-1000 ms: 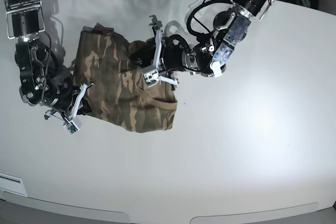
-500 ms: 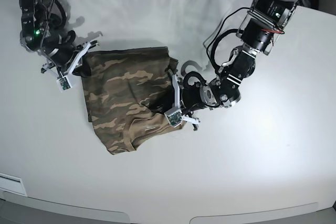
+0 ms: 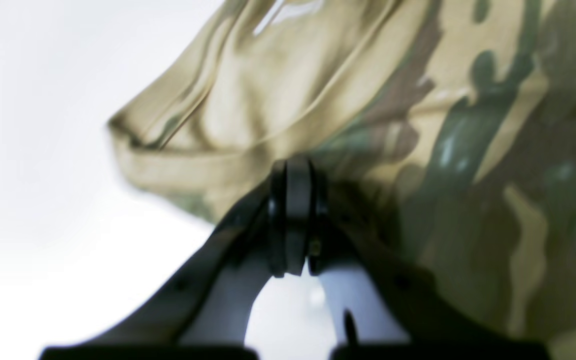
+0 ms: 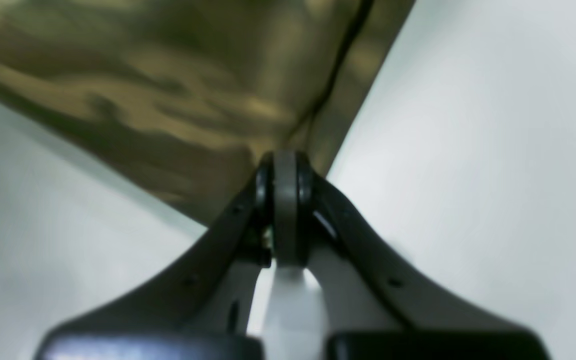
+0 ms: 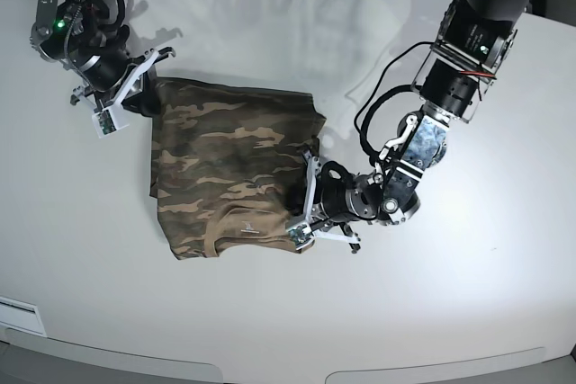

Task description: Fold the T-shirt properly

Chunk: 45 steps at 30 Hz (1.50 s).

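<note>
both claws, left claw [image 5: 300,197] and right claw [image 5: 144,85], pinch the t-shirt [image 5: 229,168].

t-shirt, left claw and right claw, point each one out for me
T-shirt [image 5: 225,159], base view, middle of the cloth.
Left claw [image 5: 304,211], base view, at its tips.
Right claw [image 5: 144,87], base view, at its tips.
</note>
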### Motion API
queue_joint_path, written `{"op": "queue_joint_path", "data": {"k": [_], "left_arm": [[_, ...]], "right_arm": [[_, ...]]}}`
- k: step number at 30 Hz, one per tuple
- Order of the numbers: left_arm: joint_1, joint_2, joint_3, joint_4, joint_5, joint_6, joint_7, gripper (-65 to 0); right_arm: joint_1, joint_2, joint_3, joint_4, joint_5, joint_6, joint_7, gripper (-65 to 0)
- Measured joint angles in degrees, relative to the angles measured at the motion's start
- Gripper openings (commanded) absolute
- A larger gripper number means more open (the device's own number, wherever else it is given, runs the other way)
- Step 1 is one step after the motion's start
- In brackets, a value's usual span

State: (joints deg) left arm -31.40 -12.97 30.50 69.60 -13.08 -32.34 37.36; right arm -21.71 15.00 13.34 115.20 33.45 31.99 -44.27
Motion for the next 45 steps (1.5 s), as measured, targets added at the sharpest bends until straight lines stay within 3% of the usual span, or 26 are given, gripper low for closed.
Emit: {"op": "queue_joint_path", "data": {"k": [2,5,9,12,16,17,19,20,22,27,34,39,45], "left_arm": [[0.0,-0.1,-2.2,4.0,-5.8,0.2,6.5,-65.0],[0.0,0.1,-7.1,11.1,-16.9,0.0,16.6,-65.0],[0.1,-0.4,-14.4,18.2,-33.5,-4.6,29.6,-65.0],[1.6,-3.1,-19.4,19.8,-47.6,-7.2,34.8,-65.0],[6.9,-6.6,-27.1,20.2,-69.8,-7.1,43.3,-65.0],[8.3,-7.1,-28.7,20.4,-71.6,-7.2,42.6,-65.0],[10.5,-7.0,-31.6,20.8,-70.2,-7.3,43.4,-65.0],[11.9,-7.0,-32.9,21.0,-70.2,-7.3,43.1,-65.0],[14.9,-7.0,-35.1,23.2,-70.2,-7.3,43.3,-65.0],[25.5,-9.6,-38.4,34.6,-70.6,-6.7,42.8,-65.0],[45.9,-13.9,-43.2,53.4,-70.5,-6.7,42.8,-65.0],[64.0,-14.4,-50.3,63.8,-70.5,-6.7,43.1,-65.0],[83.2,-14.5,-56.3,64.6,-69.7,-6.7,42.5,-65.0]], "right_arm": [[0.6,0.0,0.5,3.1,2.0,2.8,1.5,-65.0],[0.4,0.0,2.0,6.6,6.1,4.3,1.8,-65.0],[0.3,0.0,6.6,8.3,13.0,6.0,-0.7,-65.0],[-0.2,0.0,11.4,8.7,23.0,7.0,-5.2,-65.0],[-2.5,-0.5,18.8,8.7,36.7,7.7,-15.1,-65.0],[-3.0,-0.7,20.3,8.7,40.8,7.7,-17.8,-65.0],[-3.6,-0.8,23.0,8.7,49.7,7.7,-23.5,-65.0],[-3.7,-0.8,24.2,8.9,50.9,7.7,-25.1,-65.0],[-4.4,-0.7,26.6,9.0,49.9,7.9,-29.1,-65.0],[-10.7,-0.9,30.9,9.3,49.8,7.9,-29.6,-65.0],[-21.7,-0.7,37.0,10.4,49.8,7.9,-30.7,-65.0],[-32.2,-0.7,40.1,14.1,50.2,7.9,-33.9,-65.0],[-42.3,-0.5,40.5,14.9,50.6,7.9,-36.0,-65.0]]}}
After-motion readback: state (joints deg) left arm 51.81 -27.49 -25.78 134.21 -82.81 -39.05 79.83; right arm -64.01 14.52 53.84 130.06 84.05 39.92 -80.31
